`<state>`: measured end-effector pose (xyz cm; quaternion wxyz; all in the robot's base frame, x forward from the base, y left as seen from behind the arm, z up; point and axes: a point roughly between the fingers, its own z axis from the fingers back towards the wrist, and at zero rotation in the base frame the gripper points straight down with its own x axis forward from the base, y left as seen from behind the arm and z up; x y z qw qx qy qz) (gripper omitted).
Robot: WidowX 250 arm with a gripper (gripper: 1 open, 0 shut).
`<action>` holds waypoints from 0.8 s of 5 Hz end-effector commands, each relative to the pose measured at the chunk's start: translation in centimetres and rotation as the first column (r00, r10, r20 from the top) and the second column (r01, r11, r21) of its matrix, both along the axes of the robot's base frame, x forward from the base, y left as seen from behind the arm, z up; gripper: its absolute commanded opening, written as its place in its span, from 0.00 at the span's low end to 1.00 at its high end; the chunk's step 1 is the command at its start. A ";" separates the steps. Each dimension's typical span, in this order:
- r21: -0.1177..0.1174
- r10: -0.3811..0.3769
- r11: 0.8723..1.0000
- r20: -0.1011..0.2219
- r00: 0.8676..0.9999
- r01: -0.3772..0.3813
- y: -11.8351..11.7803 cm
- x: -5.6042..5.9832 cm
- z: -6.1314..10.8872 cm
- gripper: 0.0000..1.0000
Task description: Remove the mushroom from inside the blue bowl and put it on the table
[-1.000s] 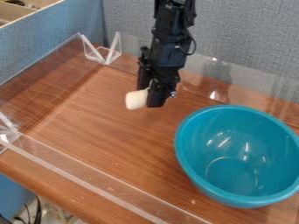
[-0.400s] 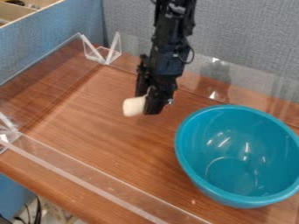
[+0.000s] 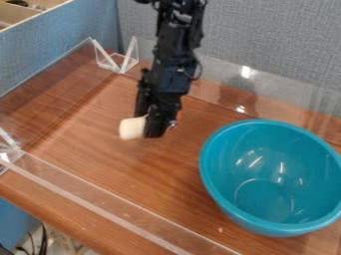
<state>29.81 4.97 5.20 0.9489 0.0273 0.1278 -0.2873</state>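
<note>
My gripper (image 3: 150, 126) points steeply down over the table (image 3: 80, 110), left of the blue bowl (image 3: 272, 175). Its dark fingers are shut on the mushroom (image 3: 132, 128), whose cream-white stem sticks out to the left. The cap is hidden between the fingers. The mushroom hangs close to the wood; whether it touches I cannot tell. The bowl's glossy inside holds nothing I can see.
Low clear acrylic walls (image 3: 94, 199) edge the tabletop, with a clear bracket (image 3: 118, 58) at the back left corner. A blue-grey partition (image 3: 60, 45) stands behind the left wall. Bare wood lies left of and in front of the gripper.
The gripper has carried the mushroom leftward and toward the front of the table, further from the bowl, and has sunk lower. The bowl has not moved.
</note>
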 end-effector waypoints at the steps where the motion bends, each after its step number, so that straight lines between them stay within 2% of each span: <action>1: 0.018 0.008 1.000 0.056 0.998 -0.009 1.5 -0.4 1.8 0.00; 4: 0.009 0.008 1.000 0.035 0.999 -0.008 2.6 -2.2 1.7 0.00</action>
